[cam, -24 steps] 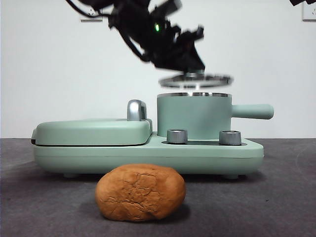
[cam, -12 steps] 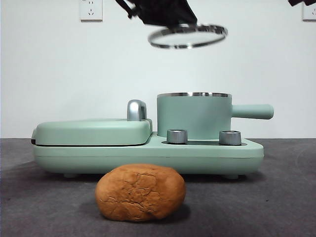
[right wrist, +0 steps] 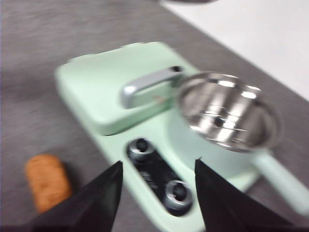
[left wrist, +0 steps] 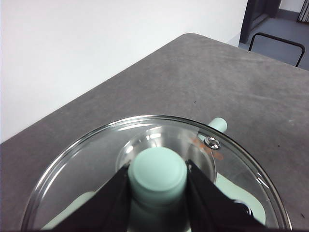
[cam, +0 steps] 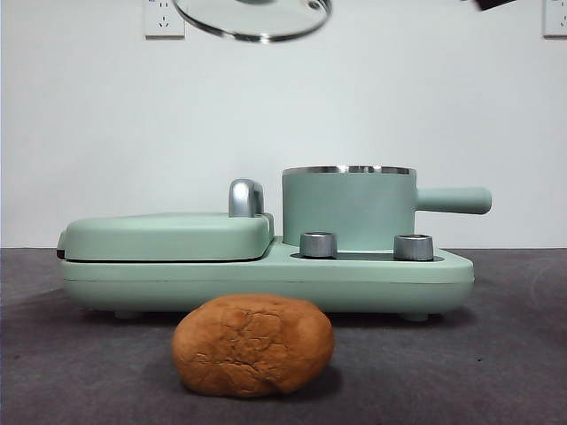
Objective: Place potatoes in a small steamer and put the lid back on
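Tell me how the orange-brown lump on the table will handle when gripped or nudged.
The orange-brown, cracked-crusted oval bread roll would probably rock or roll if nudged, given its rounded underside on the dark grey table. Its rough matte crust should resist slipping. Weight and firmness cannot be judged.

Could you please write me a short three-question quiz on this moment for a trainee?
1. True or false: the small steamer is uncovered.
2. Which gripper grips the knob of the glass lid? A) left gripper B) right gripper C) neither
3. Fill in: the bread roll lies on the ____, in front of the green cooker base.

Key
1. True: its steel rim is open, and the right wrist view shows its bare steel inside.
2. A: the left gripper has its jaws shut on the lid's mint-green knob, high above the table. The right gripper is open and holds nothing.
3. Table.
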`<move>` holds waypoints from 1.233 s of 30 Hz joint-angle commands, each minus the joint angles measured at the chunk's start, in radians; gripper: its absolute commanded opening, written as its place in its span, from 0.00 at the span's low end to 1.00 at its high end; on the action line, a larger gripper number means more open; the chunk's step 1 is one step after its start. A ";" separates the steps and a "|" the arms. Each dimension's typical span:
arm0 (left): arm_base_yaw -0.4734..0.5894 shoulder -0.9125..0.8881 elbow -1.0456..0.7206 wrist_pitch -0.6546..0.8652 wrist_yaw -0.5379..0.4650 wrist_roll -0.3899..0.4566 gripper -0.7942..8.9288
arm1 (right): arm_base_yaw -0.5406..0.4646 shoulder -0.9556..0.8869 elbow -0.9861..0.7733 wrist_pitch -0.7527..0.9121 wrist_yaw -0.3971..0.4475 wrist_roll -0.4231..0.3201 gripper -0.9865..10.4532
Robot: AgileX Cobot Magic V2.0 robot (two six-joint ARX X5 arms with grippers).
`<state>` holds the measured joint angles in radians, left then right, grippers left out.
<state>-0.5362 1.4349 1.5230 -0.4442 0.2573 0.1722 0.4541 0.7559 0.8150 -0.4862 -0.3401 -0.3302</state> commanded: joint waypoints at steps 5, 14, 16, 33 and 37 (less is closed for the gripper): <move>0.074 -0.121 0.026 -0.113 0.002 0.030 0.09 | 0.187 0.135 0.019 -0.010 -0.001 -0.029 0.32; 0.180 -0.266 -0.063 -0.192 0.002 0.039 0.09 | 0.324 0.372 0.019 -0.007 0.002 -0.046 0.38; 0.200 -0.310 -0.116 -0.191 0.002 0.019 0.09 | 0.342 0.420 0.019 0.004 0.007 -0.048 0.38; 0.229 -0.563 -0.425 -0.194 0.001 -0.063 0.09 | 0.401 0.688 0.019 0.171 -0.002 -0.048 0.45; 0.229 -0.567 -0.425 -0.191 0.001 -0.063 0.09 | 0.422 0.743 0.019 0.199 -0.001 -0.047 0.45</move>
<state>-0.3050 0.8703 1.0828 -0.6617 0.2543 0.1127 0.8616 1.4761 0.8162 -0.2977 -0.3382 -0.3702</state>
